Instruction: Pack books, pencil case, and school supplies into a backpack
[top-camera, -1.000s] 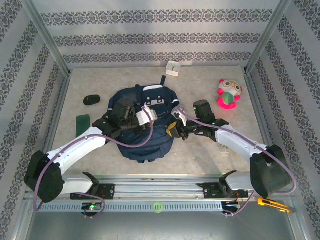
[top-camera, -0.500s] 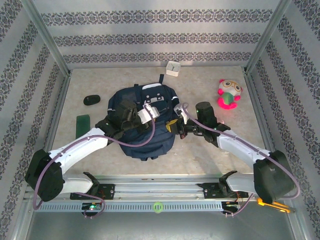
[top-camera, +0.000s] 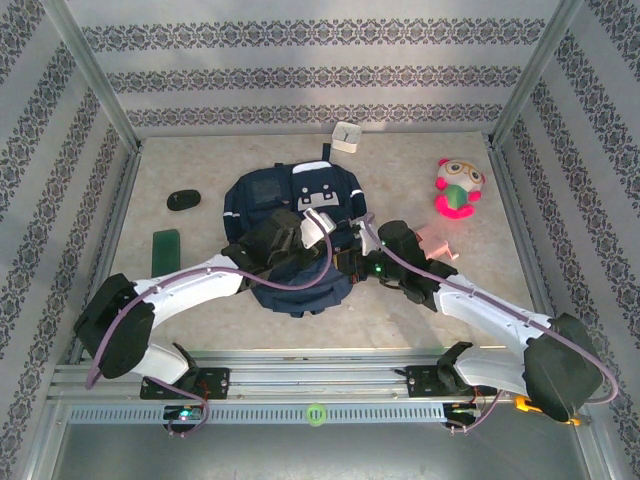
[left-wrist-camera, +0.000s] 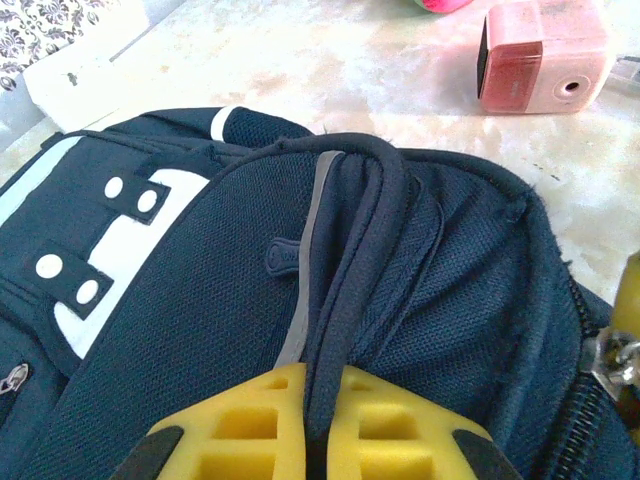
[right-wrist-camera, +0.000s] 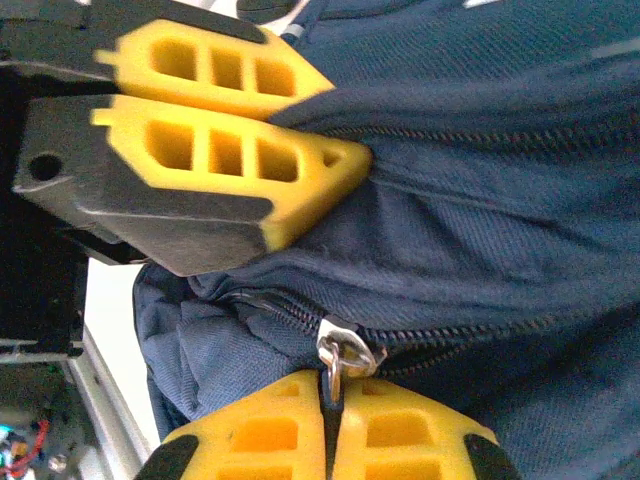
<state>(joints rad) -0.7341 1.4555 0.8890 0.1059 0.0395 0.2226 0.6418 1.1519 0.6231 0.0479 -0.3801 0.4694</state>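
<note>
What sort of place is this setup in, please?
Probably a lab robot test cell, not a real room: a metal frame holds wallpaper-patterned panels, and the left arm and right arm are bolted to a rail.

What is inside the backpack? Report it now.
The backpack shows no inside: navy fabric covers it. The right tool is shut on the zipper pull; the left tool pinches a fabric ridge.

We see the backpack (top-camera: 290, 200) in navy blue, with a light grey stripe and white patches dotted with navy, and the fingers (right-wrist-camera: 400, 440) in bright yellow on black. The pencil sharpener (left-wrist-camera: 540, 55) is pale pink, the book (top-camera: 165, 247) dark green, and the plush toy (top-camera: 457, 188) pink and green. The worktop (top-camera: 400, 170) is mottled beige, and the walls (top-camera: 300, 75) carry dark floral bands on white.
</note>
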